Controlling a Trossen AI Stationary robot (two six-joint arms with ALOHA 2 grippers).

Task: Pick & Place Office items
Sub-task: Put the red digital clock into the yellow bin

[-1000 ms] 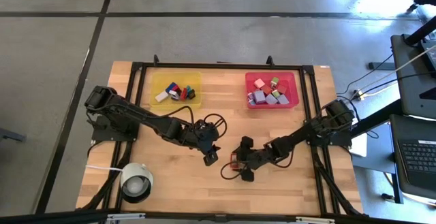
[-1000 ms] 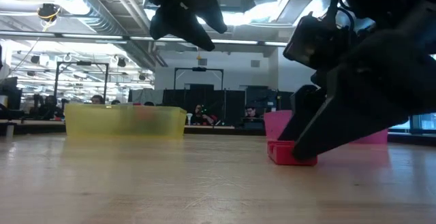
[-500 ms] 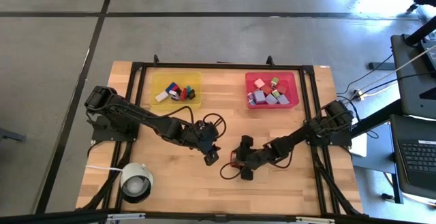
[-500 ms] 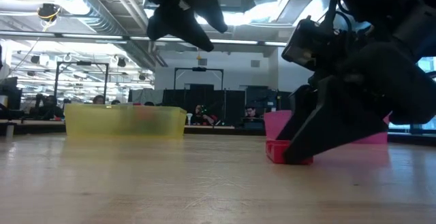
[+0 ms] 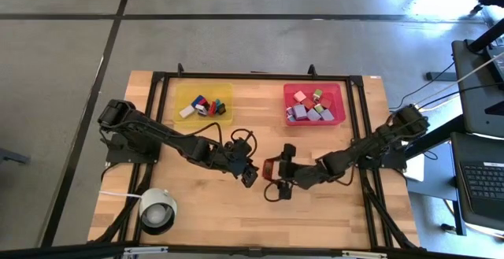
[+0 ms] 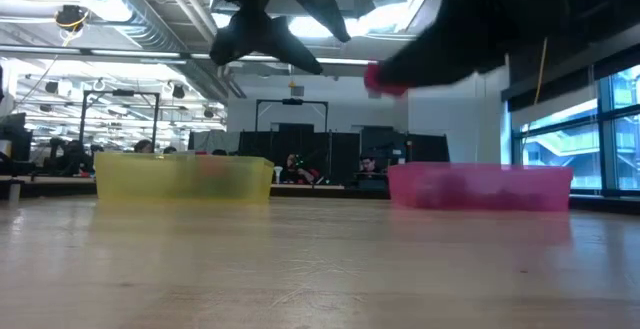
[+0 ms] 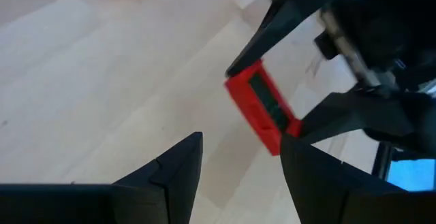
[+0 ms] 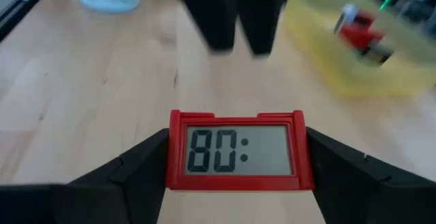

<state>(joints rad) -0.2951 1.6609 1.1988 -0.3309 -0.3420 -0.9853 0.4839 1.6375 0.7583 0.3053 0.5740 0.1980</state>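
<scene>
**Both arms meet mid-surface**

We reach in from the right, our right gripper raised off the surface, its fingers clamped on either side of a small red clock. Our left gripper hovers just beside it, fingers parted and holding nothing.

A small red flat block with a grey display reading "80:" hangs off the table, pinched at its two ends, near table centre. A cluster of blue, red, white and green pieces lies at eleven o'clock, in the yellow tray. Lilac, pink, red and green blocks lie at one o'clock, in the red tray.
</scene>
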